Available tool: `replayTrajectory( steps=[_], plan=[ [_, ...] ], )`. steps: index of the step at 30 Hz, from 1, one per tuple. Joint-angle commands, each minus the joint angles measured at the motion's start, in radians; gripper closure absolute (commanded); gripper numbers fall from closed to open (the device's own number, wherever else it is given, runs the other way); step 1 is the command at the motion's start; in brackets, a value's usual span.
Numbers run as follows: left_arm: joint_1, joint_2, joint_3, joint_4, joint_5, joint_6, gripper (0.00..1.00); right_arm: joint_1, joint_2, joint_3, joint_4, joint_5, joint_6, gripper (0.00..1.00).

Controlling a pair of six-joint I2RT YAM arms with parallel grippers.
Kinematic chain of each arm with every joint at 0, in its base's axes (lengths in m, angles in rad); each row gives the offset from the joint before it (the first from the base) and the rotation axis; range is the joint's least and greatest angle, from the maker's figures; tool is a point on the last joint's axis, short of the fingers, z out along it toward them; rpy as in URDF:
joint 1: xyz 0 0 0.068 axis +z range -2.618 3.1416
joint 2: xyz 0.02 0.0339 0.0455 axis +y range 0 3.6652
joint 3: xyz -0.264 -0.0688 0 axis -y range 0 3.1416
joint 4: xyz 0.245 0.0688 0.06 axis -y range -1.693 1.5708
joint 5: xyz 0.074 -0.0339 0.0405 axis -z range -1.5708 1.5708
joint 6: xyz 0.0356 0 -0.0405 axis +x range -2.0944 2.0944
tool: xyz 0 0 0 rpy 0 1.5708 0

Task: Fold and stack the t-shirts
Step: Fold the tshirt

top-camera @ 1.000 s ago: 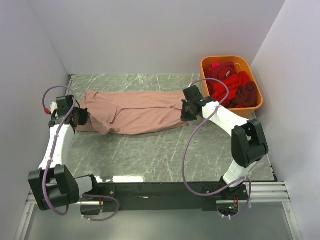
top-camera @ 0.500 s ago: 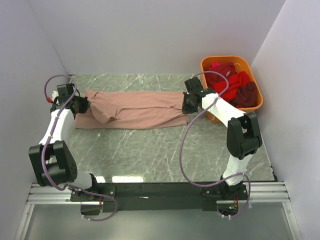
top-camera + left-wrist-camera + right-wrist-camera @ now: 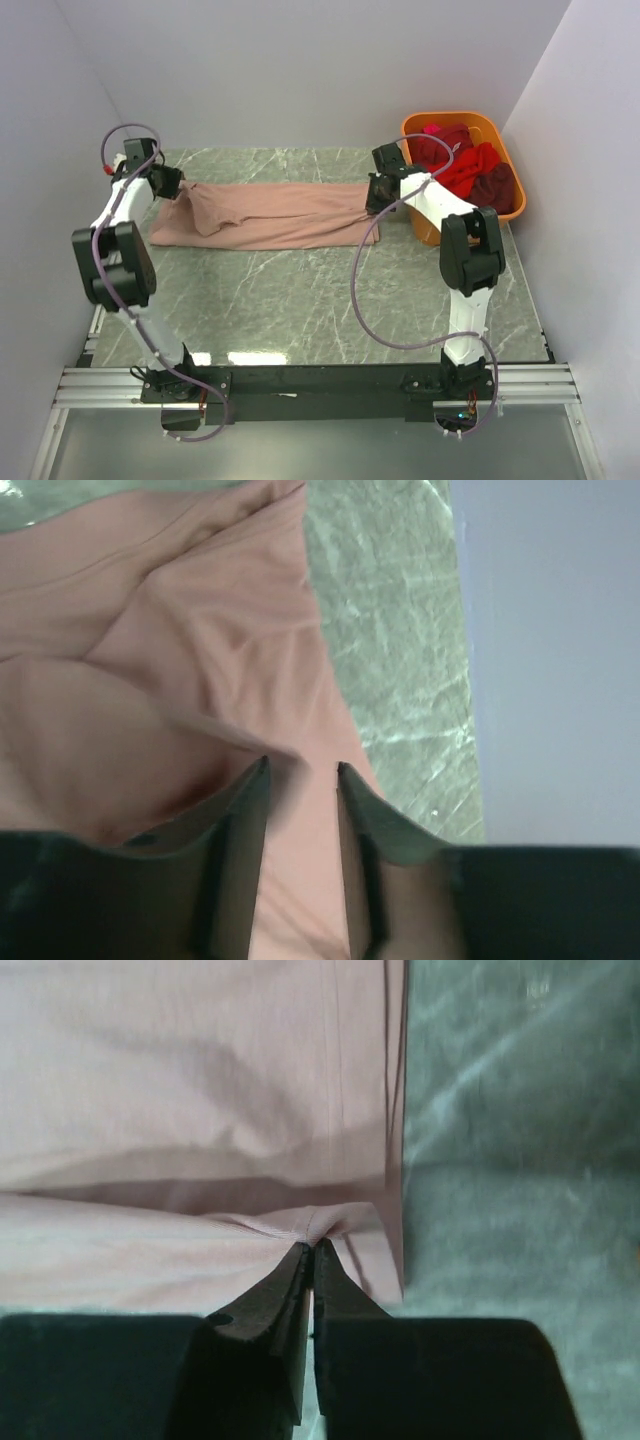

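Note:
The large salmon-pink t-shirt (image 3: pixel 280 215) lies folded into a long band across the back of the table. My left gripper (image 3: pixel 170 182) is at its left end. In the left wrist view its jaws (image 3: pixel 300 770) stand apart over the pink cloth (image 3: pixel 200 630), which looks creased but not pinched. My right gripper (image 3: pixel 375 195) is at the shirt's right end. In the right wrist view it (image 3: pixel 312 1245) is shut on a small pucker of the hem (image 3: pixel 330 1222). The bright red (image 3: pixel 470 165), dark maroon (image 3: pixel 495 188) and magenta (image 3: pixel 432 130) t-shirts lie bunched in the basket.
The orange plastic basket (image 3: pixel 432 232) stands at the back right corner, just right of my right gripper. White walls close in the table on the left, back and right. Green marble tabletop (image 3: pixel 300 300) shows in front of the shirt.
Both grippers moved toward the back wall, carrying the shirt's ends with them. The shirt went from a rumpled band to a flatter, narrower band farther back.

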Motion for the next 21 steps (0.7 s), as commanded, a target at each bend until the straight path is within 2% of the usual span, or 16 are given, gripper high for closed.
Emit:
replayTrajectory(
  steps=[1, 2, 3, 4, 6, 7, 8, 9, 11, 16, 21],
  plan=[
    [-0.011, 0.120, 0.137, 0.003, 0.026, 0.038, 0.60, -0.030, 0.048, 0.084, 0.043, 0.008, -0.022, 0.90],
    [-0.014, 0.149, 0.165, 0.011, 0.032, 0.042, 0.55, -0.035, 0.065, 0.115, 0.043, 0.008, -0.030, 0.85],
    [-0.014, 0.179, 0.199, 0.017, 0.035, 0.052, 0.50, -0.038, 0.072, 0.129, 0.055, 0.016, -0.030, 0.67],
    [-0.017, 0.233, 0.277, -0.007, 0.050, 0.062, 0.35, -0.046, 0.088, 0.164, 0.046, 0.019, -0.027, 0.60],
    [-0.021, 0.272, 0.349, -0.046, 0.069, 0.096, 0.15, -0.046, 0.088, 0.184, 0.023, 0.014, -0.028, 0.48],
    [-0.024, 0.285, 0.386, -0.092, 0.063, 0.105, 0.01, -0.046, 0.080, 0.180, 0.025, 0.014, -0.028, 0.41],
    [-0.037, 0.277, 0.385, -0.103, 0.052, 0.115, 0.01, -0.046, 0.050, 0.146, 0.032, 0.008, -0.028, 0.36],
    [-0.040, 0.262, 0.369, -0.107, 0.040, 0.131, 0.01, -0.043, 0.028, 0.122, 0.061, 0.008, -0.030, 0.25],
    [-0.043, 0.190, 0.267, -0.104, 0.026, 0.136, 0.01, -0.032, -0.033, 0.039, 0.101, -0.019, -0.025, 0.15],
    [-0.049, 0.006, -0.058, -0.032, 0.050, 0.144, 0.01, 0.012, -0.118, -0.096, 0.150, -0.044, -0.034, 0.14],
    [-0.073, -0.010, -0.157, -0.026, 0.069, 0.171, 0.01, 0.046, -0.113, -0.118, 0.175, -0.087, -0.036, 0.14]
  ],
)
